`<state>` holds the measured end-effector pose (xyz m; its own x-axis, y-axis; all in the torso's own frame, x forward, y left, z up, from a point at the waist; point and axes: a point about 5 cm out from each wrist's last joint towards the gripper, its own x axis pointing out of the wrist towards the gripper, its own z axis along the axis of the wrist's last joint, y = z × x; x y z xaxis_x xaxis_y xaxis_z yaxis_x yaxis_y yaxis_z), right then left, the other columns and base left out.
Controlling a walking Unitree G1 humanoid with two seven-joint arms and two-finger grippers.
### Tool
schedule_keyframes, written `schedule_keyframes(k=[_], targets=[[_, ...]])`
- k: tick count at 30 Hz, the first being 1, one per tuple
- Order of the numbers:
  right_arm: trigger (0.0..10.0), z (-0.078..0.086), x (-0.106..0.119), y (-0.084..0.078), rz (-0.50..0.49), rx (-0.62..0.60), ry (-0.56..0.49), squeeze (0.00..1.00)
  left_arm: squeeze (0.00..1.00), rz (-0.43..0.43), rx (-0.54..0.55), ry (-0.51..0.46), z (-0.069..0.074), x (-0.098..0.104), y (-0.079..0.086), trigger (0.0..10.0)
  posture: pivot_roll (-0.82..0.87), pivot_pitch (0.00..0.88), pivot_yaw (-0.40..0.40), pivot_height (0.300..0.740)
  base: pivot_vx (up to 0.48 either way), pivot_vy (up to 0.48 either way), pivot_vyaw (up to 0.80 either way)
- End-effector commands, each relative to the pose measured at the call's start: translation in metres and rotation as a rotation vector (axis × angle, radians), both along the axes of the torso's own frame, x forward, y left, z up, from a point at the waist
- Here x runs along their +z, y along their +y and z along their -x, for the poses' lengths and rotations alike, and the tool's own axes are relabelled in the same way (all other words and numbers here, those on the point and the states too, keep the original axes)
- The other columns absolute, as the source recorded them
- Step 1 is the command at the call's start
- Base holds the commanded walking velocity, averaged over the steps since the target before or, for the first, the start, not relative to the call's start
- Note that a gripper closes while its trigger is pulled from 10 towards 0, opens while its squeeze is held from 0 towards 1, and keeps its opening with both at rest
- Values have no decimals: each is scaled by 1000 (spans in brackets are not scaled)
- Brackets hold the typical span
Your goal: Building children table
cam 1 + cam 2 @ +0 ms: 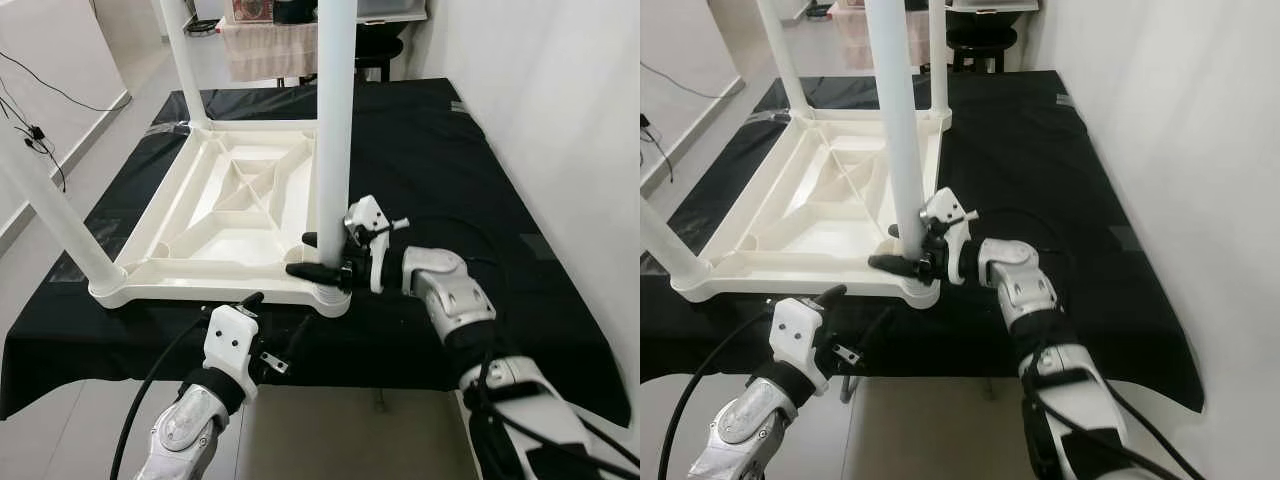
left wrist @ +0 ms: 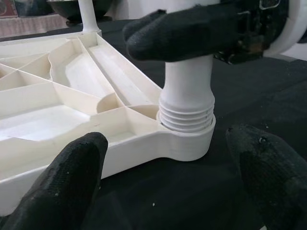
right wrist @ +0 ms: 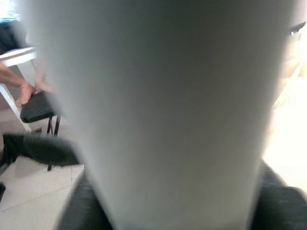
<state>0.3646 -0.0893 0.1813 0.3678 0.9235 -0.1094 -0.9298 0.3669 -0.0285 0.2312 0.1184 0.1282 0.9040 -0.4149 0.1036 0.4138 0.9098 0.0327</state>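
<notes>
Four white legs belong on the upturned white ribbed plastic tabletop (image 1: 235,205), which lies underside-up on the black cloth-covered work surface (image 1: 450,170) across the centre-left of the head view. The one in hand, a tall round white plastic leg (image 1: 336,120), stands upright at the near right corner, running up out of the frame's top. In the left wrist view its ridged threaded foot (image 2: 186,115) sits in the round corner socket (image 2: 189,143) with several threads exposed, so I judge it only partly screwed in.

The main risk is cross-threading: if the leg leans while being turned, the ridges could bite askew and jam. A second is slip, since the smooth tube offers the black fingers little purchase. Turning could also drag the light tabletop across the cloth, as nothing pins it.

The right gripper (image 1: 322,257), just right of centre, is clamped around the leg low down, one finger on each side. The left gripper (image 1: 272,322), at lower centre near the table's front edge, hangs with fingers spread and holding nothing, pointed at the same corner.
</notes>
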Motion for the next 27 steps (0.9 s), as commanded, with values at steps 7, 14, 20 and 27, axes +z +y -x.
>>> schedule_keyframes(k=[7, 14, 20, 27], targets=[[0, -3, -1, 0, -27, 76, 23, 0, 0, 8, 5, 7, 0, -3, -1, 10000, 8, 49, -6, 740, 0, 0, 0], [0, 16, -53, -17, 111, -660, 32, 0, 0, 12, 11, -1, 4, 0, 2, 10000, -14, 88, -13, 740, 0, 0, 0], [0, 57, -68, -7, 127, -712, -10, 0, 0, 9, 9, 5, 2, -1, 4, 10000, -30, 76, 13, 740, 0, 0, 0], [10000, 40, -62, -8, 99, -714, -41, 0, 0, 15, 18, 7, 3, -1, 7, 10000, -29, 83, 14, 740, 0, 0, 0]])
